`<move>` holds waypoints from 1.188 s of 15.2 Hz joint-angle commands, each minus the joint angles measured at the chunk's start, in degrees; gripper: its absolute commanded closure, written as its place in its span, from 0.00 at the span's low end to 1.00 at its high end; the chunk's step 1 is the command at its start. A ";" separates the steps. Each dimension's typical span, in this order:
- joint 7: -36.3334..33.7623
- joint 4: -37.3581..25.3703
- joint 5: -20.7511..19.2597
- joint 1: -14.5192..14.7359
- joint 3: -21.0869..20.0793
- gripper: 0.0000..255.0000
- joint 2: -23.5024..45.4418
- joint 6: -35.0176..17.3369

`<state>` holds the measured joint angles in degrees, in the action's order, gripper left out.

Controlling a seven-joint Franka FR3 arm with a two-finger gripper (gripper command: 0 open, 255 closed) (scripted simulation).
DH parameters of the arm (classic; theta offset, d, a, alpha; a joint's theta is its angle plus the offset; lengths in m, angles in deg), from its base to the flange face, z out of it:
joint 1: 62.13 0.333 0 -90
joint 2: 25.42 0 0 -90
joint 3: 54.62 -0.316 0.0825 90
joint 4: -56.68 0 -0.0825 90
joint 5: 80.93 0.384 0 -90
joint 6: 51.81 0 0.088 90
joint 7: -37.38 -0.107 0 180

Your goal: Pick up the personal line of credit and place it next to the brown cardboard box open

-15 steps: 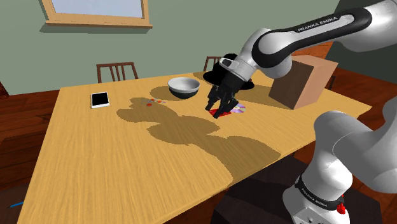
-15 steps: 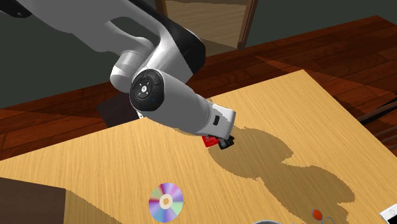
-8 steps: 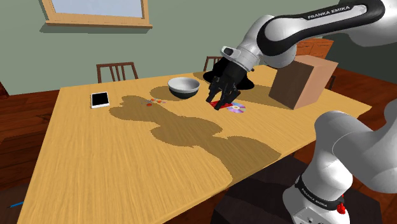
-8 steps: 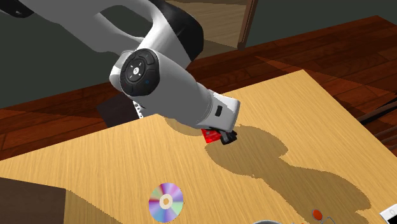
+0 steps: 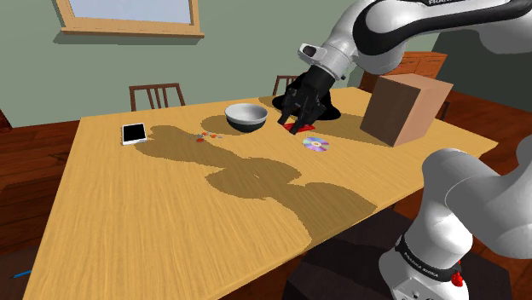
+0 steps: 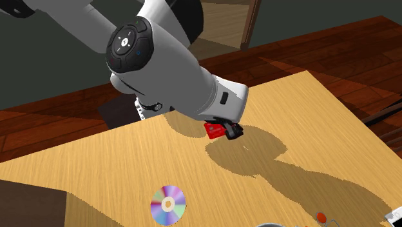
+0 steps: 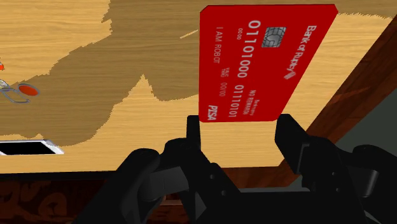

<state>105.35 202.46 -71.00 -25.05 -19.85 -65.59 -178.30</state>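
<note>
Tabletop (image 5: 153,213): one, wood.
Chairs (image 5: 156,94): two, at the far edge.
Box (image 5: 405,109): one, brown.
Bowl (image 5: 245,117): one.
Phone (image 5: 134,133): one.
Disc (image 5: 315,143): one.
Card (image 7: 264,60): one, red, above the tabletop between bowl and box; jaws wide apart, clamping its side edges at the lower end.

A bowl (image 5: 245,117), a disc (image 5: 315,143) and a phone (image 5: 134,133) sit on the table (image 5: 153,213).

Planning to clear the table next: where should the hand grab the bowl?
The bowl is probably best pinched at its rim from above, one finger inside, one outside: it stands upright, mouth open, with a thin wall, and its body looks too wide to span.
</note>
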 commanded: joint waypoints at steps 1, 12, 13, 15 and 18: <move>-0.74 -1.16 -0.13 -0.14 -0.55 1.00 -0.33 1.42; -4.30 -8.57 -0.39 -0.17 -2.90 1.00 -0.99 8.99; -4.59 -9.30 -0.39 -0.13 -3.07 1.00 -0.97 9.66; -5.17 -10.79 -0.37 -0.04 -3.39 1.00 -0.90 11.00; -5.99 -13.10 -0.32 0.15 -3.82 1.00 -0.71 12.98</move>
<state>99.57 190.13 -71.35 -24.98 -23.60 -66.43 -165.95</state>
